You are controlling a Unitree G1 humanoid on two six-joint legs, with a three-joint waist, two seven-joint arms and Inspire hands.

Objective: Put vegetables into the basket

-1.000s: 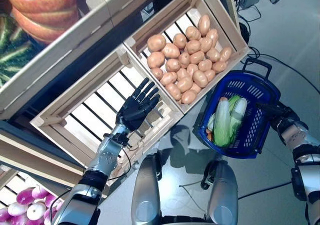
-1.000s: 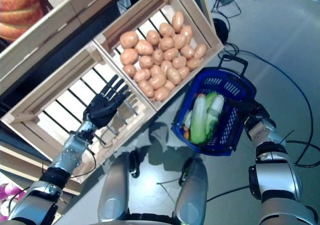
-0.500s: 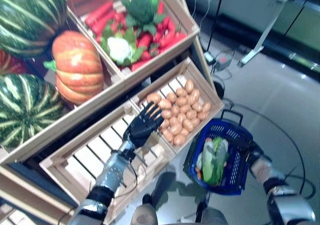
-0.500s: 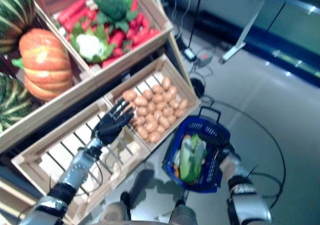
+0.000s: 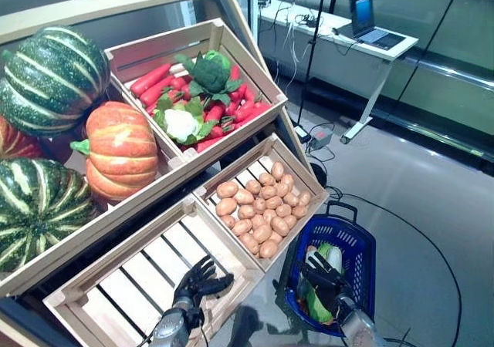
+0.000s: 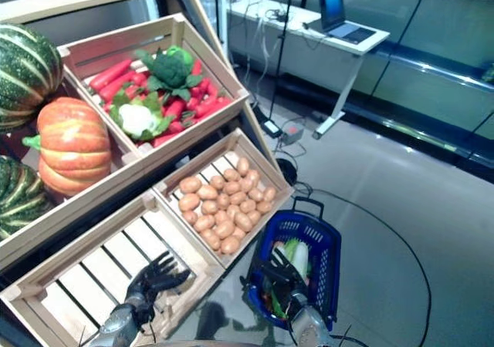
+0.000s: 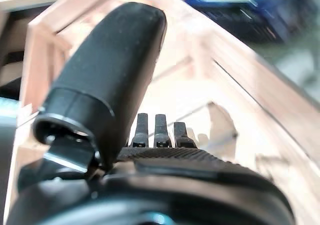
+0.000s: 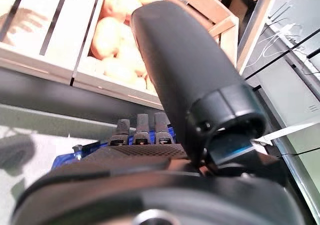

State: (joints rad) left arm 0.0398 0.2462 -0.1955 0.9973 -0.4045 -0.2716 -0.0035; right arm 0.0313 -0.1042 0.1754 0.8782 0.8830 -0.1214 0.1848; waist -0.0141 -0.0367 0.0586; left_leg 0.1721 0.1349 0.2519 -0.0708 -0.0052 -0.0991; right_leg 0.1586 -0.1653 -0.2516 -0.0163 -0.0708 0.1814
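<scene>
The blue plastic basket [image 5: 360, 237] stands on the floor in front of the stand's lower right crate. Long green and white leafy vegetables [image 5: 316, 307] lie in it. My right hand [image 5: 323, 272] is above the basket's inside with its fingers straight and holds nothing; it also shows in the right wrist view [image 8: 185, 70]. My left hand [image 5: 199, 283] is open with spread fingers over the front corner of the empty slatted crate [image 5: 116, 289]. In the left wrist view [image 7: 115, 75] its straight fingers point into that crate.
The wooden stand [image 5: 154, 173] rises in tiers at the left, with a full crate [image 5: 305, 179] right beside the basket. A white table [image 5: 340, 35] with a laptop stands at the back. A power strip [image 5: 318, 137] and cables lie on the grey floor.
The camera has tilted up, so the whole picture has shifted. My left hand has lowered over the empty crate. My right hand is now over the basket.
</scene>
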